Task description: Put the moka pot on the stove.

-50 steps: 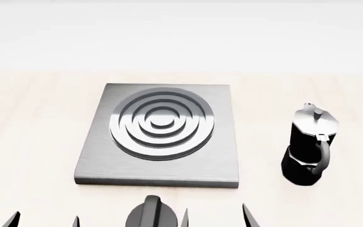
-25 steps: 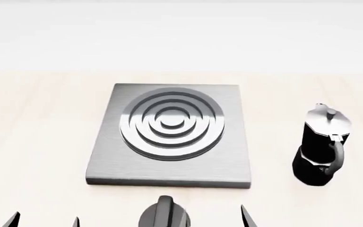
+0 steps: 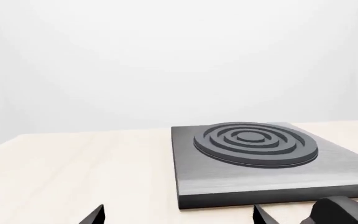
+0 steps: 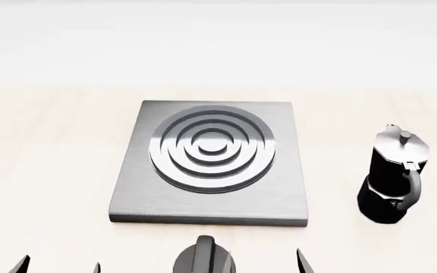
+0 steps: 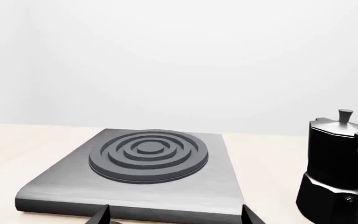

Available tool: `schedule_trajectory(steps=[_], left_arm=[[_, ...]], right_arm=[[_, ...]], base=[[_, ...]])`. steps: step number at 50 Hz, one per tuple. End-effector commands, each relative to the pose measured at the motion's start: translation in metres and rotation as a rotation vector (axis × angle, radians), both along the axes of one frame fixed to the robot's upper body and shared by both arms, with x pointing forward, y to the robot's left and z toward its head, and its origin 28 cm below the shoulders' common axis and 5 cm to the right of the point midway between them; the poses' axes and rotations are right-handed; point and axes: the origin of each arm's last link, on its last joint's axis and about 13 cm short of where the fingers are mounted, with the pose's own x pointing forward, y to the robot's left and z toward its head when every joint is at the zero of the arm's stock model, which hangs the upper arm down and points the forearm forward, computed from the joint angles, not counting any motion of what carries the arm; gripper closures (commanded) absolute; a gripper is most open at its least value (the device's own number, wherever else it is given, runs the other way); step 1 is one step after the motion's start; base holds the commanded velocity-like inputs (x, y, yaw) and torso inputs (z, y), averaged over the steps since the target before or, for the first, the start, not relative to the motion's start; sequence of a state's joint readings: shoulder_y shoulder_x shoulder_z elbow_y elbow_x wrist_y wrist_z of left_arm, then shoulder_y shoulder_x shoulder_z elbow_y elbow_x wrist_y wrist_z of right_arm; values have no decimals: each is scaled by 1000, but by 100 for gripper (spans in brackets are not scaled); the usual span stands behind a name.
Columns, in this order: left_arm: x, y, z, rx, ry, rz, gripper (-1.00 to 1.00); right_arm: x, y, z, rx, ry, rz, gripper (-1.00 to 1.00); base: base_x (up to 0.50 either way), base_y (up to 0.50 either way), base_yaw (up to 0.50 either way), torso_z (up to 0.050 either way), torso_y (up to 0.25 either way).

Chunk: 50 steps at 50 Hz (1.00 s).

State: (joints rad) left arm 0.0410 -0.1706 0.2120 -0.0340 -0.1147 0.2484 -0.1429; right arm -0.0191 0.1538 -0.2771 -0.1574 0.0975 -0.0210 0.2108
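A pale wooden tabletop runs back to a plain white wall.

From the head view, the stove lies flat at centre, its ringed burner bare. The moka pot stands upright on the table well to the stove's right, handle toward the robot. A round black knob sits just in front of the stove. Only dark fingertips show at the lower edge.

The left wrist view shows the left gripper with its fingers spread wide, nothing between them, facing the stove's near edge.

In the right wrist view the right gripper likewise stands agape and empty. The pot looks rigid, glossy and probably slippery (and top-heavy); the narrow waist or the handle seems the safest hold.
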Motion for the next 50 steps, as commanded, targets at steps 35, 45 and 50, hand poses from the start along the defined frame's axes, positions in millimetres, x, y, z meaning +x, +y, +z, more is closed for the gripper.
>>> schedule_trajectory(steps=[35, 45, 50], left_arm=[[-7, 1, -4, -10, 25, 9, -100], [-6, 3, -4, -12, 31, 10, -100], [-5, 3, -4, -13, 32, 11, -100]], right_arm=[[10, -55, 91, -216, -119, -135, -100], [1, -67, 104, -265, -135, -208, -100], [1, -71, 110, -256, -142, -222, -100]], base=[[0, 0, 0, 0, 0], [0, 0, 0, 0, 0], [0, 0, 0, 0, 0]])
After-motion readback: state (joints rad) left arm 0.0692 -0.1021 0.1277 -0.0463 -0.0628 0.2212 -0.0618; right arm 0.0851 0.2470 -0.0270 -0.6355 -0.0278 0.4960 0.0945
